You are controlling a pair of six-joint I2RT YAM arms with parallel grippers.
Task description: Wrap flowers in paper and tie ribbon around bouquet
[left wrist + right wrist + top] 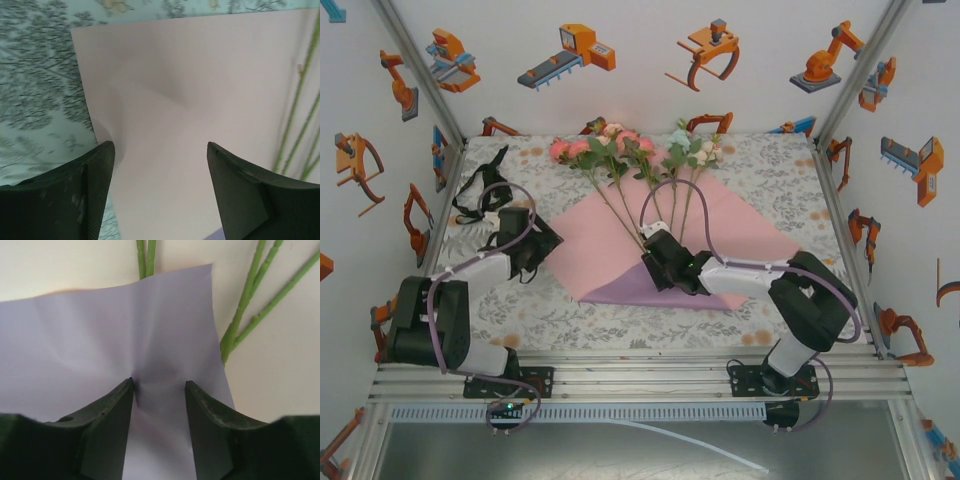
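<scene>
Top external view: paper [750, 225] lies pink face up as a diamond on the table [770, 160], its near corner folded over into a lilac flap [620, 288]. Flowers [620, 150] lie on it, blooms at the far side, stalks [617, 208] running toward the flap. Ribbon [475, 195] sits far left, well apart. Right gripper [653, 250] stands at the stalk ends, jaws part-open astride a pucker in the flap. Left gripper [552, 240], jaws wide, hovers over the paper's left corner. It is the nearer arm there, so folding that corner across the stalks likely falls to it.
</scene>
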